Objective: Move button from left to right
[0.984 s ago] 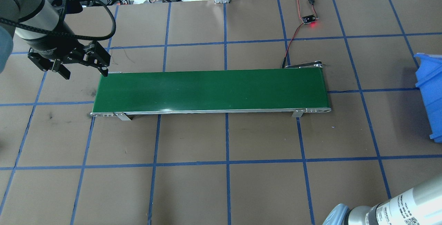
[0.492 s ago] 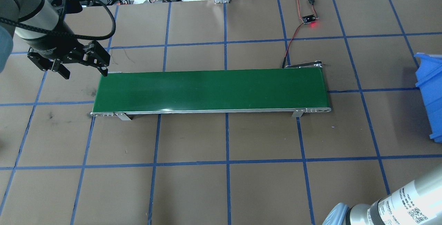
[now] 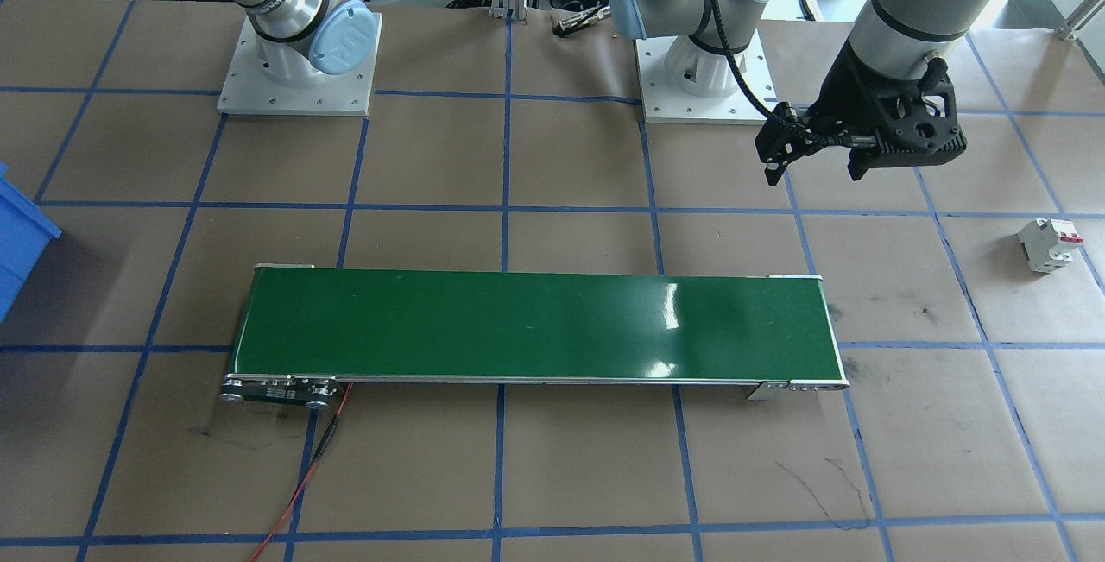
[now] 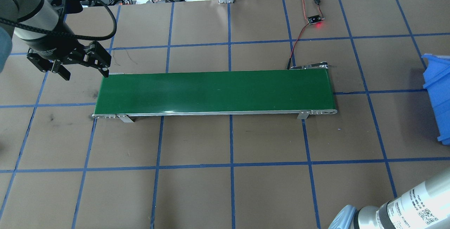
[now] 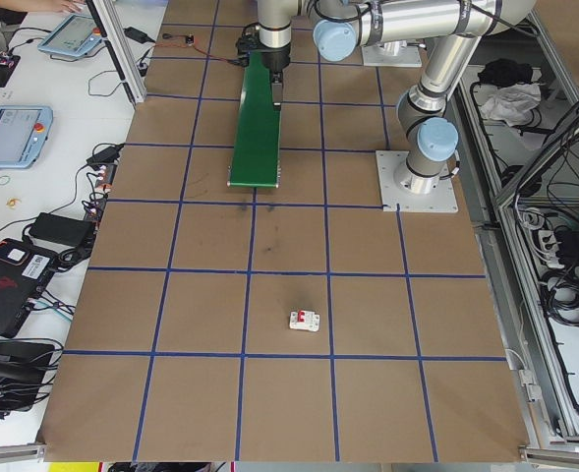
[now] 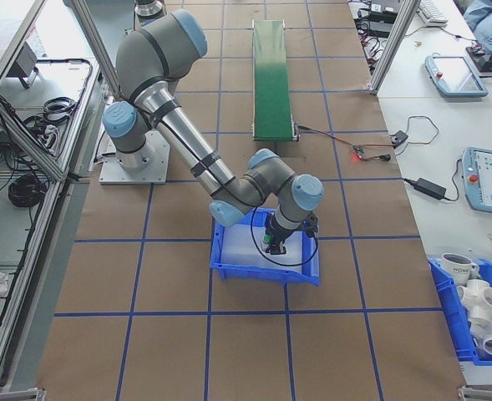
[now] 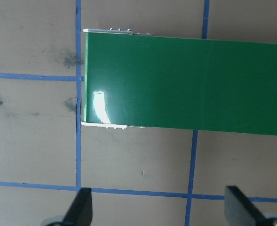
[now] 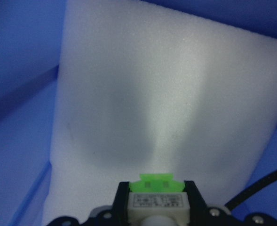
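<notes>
The button (image 8: pixel 156 200) shows its light green bottom and white base, and my right gripper (image 8: pixel 155 207) is shut on it. It hangs over white foam (image 8: pixel 166 94) inside the blue bin (image 6: pixel 229 276), where the right gripper (image 6: pixel 272 244) points down. My left gripper (image 4: pixel 84 68) is open and holds nothing, hovering just off the left end of the green conveyor belt (image 4: pixel 214 91). In the left wrist view its fingertips (image 7: pixel 82 207) spread wide over brown table, with the belt end (image 7: pixel 176 80) ahead. The left gripper (image 3: pixel 781 156) also shows in the front-facing view.
A white circuit breaker with a red tab (image 3: pixel 1049 244) lies on the table at the robot's far left. A small board with a red light and wires (image 4: pixel 314 19) sits behind the belt. The blue bin (image 4: pixel 437 99) stands at the right table edge.
The left gripper has stayed in place by the belt end, still open. The right arm's forearm has shifted a little at the lower right corner.
</notes>
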Robot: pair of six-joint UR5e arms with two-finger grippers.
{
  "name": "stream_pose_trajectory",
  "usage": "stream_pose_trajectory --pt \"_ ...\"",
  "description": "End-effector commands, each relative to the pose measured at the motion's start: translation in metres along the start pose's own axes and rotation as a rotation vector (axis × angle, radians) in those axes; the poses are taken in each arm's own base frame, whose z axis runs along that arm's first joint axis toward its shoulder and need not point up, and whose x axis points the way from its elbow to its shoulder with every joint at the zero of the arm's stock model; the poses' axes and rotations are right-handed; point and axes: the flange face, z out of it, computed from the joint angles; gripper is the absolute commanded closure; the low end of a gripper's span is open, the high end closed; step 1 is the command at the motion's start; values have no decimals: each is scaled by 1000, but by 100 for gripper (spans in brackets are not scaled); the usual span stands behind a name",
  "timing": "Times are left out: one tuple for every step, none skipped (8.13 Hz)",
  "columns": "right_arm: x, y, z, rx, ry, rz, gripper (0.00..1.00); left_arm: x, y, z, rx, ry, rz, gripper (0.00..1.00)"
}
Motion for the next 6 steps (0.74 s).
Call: stream_pose_trajectory --pt "3 5 11 20 28 17 43 0 0 1 -2 1 0 0" --pt "5 6 10 22 28 19 28 0 0 0 0 -1 0 0" --pt "5 7 5 29 33 12 0 0 0 0 0 -1 0 0" --pt "4 11 -8 39 50 -7 0 0 0 0 0 -1 0 0" --pt "-2 27 -49 69 89 -3 0 0 0 1 -4 -2 0 0" --pt "-19 53 -96 68 88 3 0 0 0 0 0 -1 0 0"
